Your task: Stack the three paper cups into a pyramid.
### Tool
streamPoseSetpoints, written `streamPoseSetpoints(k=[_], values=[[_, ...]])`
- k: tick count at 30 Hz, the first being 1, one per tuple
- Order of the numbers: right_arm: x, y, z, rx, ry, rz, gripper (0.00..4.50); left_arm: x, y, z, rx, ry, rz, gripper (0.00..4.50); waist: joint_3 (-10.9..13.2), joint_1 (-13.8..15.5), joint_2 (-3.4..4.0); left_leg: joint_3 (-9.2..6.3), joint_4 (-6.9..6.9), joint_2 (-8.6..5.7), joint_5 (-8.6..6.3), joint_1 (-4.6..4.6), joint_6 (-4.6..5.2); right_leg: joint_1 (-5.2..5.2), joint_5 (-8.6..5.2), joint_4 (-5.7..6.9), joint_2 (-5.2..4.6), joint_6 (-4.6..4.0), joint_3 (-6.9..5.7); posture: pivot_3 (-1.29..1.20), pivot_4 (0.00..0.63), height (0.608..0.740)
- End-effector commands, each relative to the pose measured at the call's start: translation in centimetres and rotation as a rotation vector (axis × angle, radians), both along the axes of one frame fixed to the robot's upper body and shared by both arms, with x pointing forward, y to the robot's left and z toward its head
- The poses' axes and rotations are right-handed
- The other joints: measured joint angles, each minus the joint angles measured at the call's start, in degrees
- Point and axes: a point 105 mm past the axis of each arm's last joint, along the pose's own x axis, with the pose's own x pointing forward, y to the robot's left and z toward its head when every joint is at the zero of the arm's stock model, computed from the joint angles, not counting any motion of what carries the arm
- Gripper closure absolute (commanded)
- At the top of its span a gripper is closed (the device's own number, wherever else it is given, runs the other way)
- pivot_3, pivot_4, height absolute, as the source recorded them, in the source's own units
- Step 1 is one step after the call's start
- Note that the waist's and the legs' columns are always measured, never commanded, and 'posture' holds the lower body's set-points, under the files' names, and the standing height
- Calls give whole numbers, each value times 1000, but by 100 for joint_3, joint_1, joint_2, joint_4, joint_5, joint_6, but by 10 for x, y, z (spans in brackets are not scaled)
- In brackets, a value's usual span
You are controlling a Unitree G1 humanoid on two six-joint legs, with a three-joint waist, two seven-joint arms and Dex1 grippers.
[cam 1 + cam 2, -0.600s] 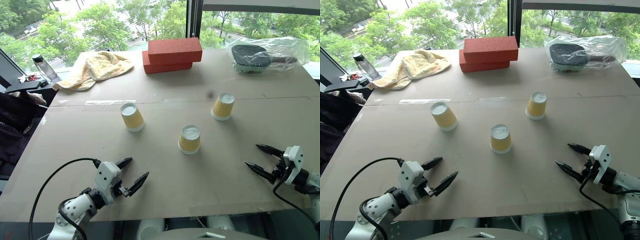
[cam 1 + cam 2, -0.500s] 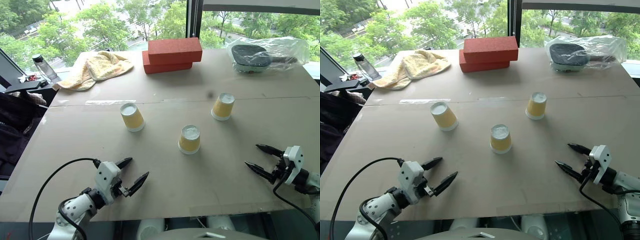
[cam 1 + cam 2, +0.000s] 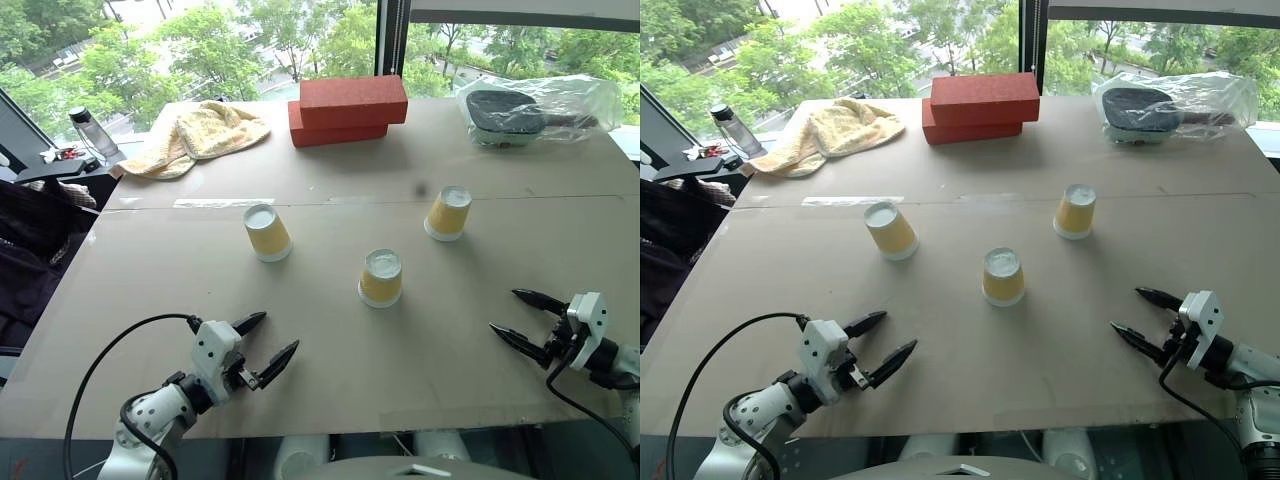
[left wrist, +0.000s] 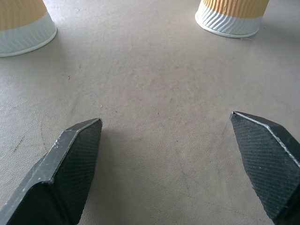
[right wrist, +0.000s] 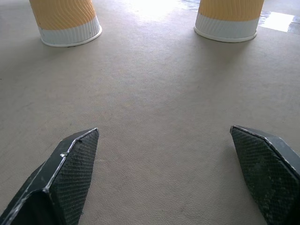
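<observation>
The left gripper (image 3: 262,342) is holding its two black fingers (image 4: 77,150) wide apart with nothing between them, and the right gripper (image 3: 525,318) is doing the same, so both are hovering low over the near part of the cardboard table (image 3: 330,390), probably waiting to choose a cup. The three paper cups are standing upside down (white rim on the table, base up) and well apart from each other: the left cup (image 3: 266,232), the middle cup (image 3: 381,278) nearest the robot, and the right cup (image 3: 447,213). No pyramid is forming yet. Farther back the red bricks (image 3: 347,109), a yellow towel (image 3: 200,135) and a bagged paddle (image 3: 530,105) are lying out of the way.
</observation>
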Motion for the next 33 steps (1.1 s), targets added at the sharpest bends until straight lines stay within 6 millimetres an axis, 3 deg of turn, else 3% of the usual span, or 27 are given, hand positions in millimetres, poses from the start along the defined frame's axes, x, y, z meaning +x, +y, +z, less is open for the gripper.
streamPoseSetpoints(k=[1,5,10,16,20,25,33], values=[[3,11,8,14,-35,37,63,-1,3,-8,-9,47,8,0,0,9,0,0,0,0,0,0,0,0,0,0,0,0,0,0,150,730],[11,35,29,98,-70,100,63,4,5,5,-62,39,-18,0,4,18,-1,-2,0,3,0,-1,0,-2,0,5,0,0,0,0,150,730],[12,76,52,132,-89,231,63,10,7,41,-90,-11,-142,0,36,20,-32,-10,1,5,0,-8,-1,-12,8,15,-17,13,-11,0,150,730],[24,132,69,166,-137,325,63,7,5,92,-18,-53,-396,0,71,19,-67,-38,1,5,2,-27,-5,-18,9,11,-23,15,-48,0,150,730],[28,151,70,158,-156,319,63,9,3,115,3,-78,-470,0,86,27,-57,-38,1,-3,3,-35,-7,-19,9,5,-21,16,-55,0,150,730],[32,176,76,194,-166,358,63,10,-3,132,17,-87,-524,0,105,13,-79,-36,3,-3,7,-39,-13,-21,11,0,3,21,-68,0,150,730],[40,196,81,223,-141,388,63,12,-4,136,8,-83,-523,0,113,-85,-86,-41,3,4,9,-35,-17,-23,11,15,15,22,-70,0,150,730]])
